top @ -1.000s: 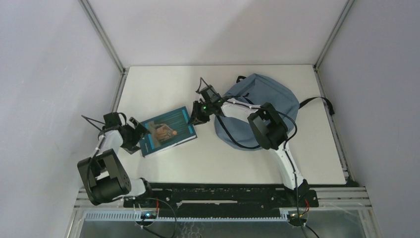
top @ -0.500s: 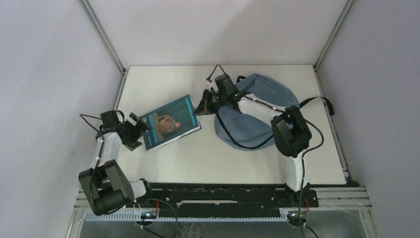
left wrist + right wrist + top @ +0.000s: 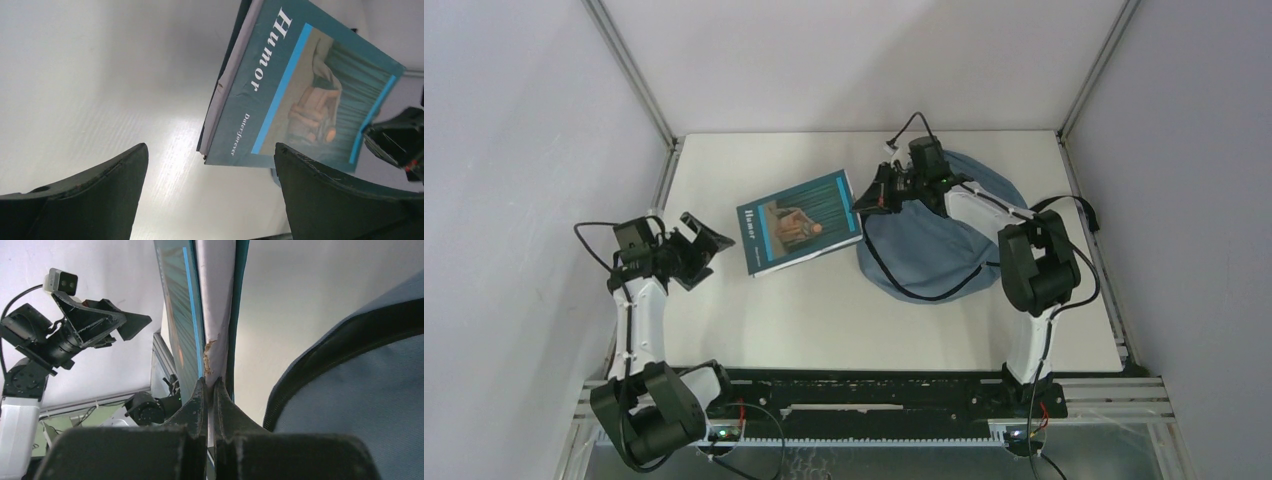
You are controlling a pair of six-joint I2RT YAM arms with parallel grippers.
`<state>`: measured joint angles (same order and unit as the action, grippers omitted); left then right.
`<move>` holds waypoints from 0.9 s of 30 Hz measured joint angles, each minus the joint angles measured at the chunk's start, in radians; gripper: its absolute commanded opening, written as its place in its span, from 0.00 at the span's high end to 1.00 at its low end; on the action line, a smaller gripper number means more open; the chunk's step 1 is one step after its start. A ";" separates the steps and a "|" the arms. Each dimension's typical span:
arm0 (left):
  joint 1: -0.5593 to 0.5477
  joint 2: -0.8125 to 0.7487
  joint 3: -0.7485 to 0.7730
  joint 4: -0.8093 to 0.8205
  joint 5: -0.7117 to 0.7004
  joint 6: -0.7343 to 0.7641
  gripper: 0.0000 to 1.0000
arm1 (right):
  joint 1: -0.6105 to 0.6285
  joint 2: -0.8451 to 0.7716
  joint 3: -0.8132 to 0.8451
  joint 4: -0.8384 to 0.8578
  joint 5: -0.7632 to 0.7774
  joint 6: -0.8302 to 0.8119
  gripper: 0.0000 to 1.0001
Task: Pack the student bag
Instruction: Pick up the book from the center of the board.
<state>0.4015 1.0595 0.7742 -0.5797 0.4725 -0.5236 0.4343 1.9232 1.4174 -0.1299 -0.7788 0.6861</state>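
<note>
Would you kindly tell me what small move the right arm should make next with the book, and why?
Probably swing the book rightward over the student bag. The right gripper is shut on the book's edge, the left gripper is open and apart from it, and the book sits beside the bag, not inside. The bag's opening isn't clear in these views.

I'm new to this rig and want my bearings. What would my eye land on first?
First, the teal book titled Humor, in the middle, pinched at its right edge by the right end effector. Right of it lies the grey-blue student bag, the largest thing in view. At far left the left end effector hangs open, clear of the book.
</note>
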 measured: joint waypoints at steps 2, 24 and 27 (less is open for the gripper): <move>0.000 0.003 0.000 0.019 0.058 -0.001 0.00 | -0.024 0.000 -0.004 0.011 -0.029 0.000 1.00; -0.014 0.052 -0.053 0.320 0.479 -0.240 0.73 | -0.026 0.002 0.001 0.278 -0.320 0.232 1.00; -0.014 0.042 -0.055 0.362 0.498 -0.283 0.91 | -0.029 0.017 0.045 0.141 -0.267 0.182 1.00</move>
<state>0.3870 1.1015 0.7197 -0.2180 0.9703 -0.8066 0.4057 1.9404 1.4620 0.0109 -1.0462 0.8684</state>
